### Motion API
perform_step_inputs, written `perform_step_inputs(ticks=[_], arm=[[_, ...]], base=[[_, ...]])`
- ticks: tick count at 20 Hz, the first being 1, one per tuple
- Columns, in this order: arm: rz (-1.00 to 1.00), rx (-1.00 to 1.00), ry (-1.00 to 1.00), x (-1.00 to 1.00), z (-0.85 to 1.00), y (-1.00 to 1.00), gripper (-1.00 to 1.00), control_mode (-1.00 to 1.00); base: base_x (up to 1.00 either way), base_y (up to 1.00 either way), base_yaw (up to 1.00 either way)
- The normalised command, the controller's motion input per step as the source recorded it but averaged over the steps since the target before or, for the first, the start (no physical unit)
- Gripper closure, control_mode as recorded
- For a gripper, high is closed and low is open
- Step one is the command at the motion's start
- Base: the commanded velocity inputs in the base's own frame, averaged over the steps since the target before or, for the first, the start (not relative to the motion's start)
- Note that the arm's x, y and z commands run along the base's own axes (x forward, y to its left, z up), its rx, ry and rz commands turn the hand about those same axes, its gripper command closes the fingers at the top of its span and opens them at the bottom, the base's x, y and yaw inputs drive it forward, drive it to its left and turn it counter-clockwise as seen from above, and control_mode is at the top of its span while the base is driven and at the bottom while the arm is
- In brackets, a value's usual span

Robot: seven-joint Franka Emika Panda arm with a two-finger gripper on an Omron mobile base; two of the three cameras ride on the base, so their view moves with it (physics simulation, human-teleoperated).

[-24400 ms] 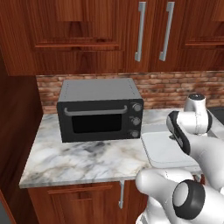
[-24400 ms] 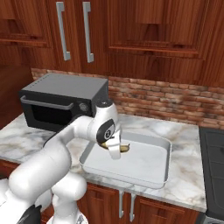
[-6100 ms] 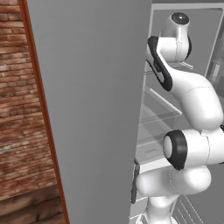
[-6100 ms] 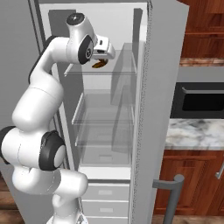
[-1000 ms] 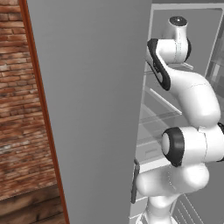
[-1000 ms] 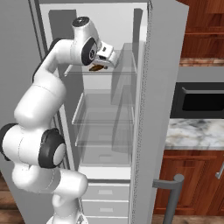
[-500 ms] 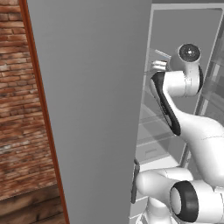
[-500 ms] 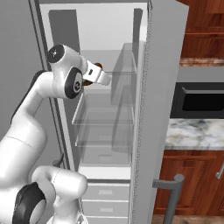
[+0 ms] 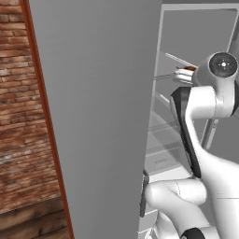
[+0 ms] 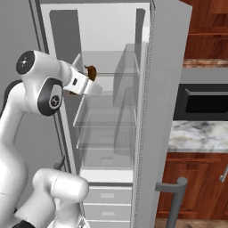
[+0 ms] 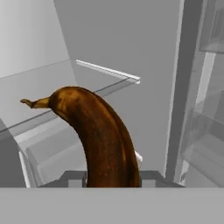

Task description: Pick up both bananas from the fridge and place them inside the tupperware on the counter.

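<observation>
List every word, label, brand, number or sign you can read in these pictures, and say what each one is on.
None: no readable text on the fridge, the banana in the claw, the microwave, the counter or the brick wall.

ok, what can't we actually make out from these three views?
- Fingers: hand view, the banana covers them; contact points hidden.
- Banana in left base view: only a tip shows past the fridge door.
- Tupperware: the right base view's counter is cut off by the frame edge and by the door edge.
- Second banana's place: unreadable.
</observation>
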Motion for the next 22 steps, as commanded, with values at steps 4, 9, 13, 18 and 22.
perform_step_inputs(ticks=[4,9,13,18,22], arm=[[0.0,0.0,0.02,-1.0,0.13,0.08,1.0,-1.0],[0.0,0.0,0.0,-0.98,0.01,0.23,1.0,-1.0],[0.0,0.0,0.01,-0.9,0.0,0.32,1.0,-1.0],[0.0,0.0,0.05,-0.86,0.0,0.29,1.0,-1.0],[0.0,0.0,0.0,-0.22,0.0,0.08,1.0,1.0]], base=[[0.0,0.0,0.0],[0.0,0.0,0.0],[0.0,0.0,0.0],[0.0,0.0,0.0],[-0.66,0.31,-0.04]])
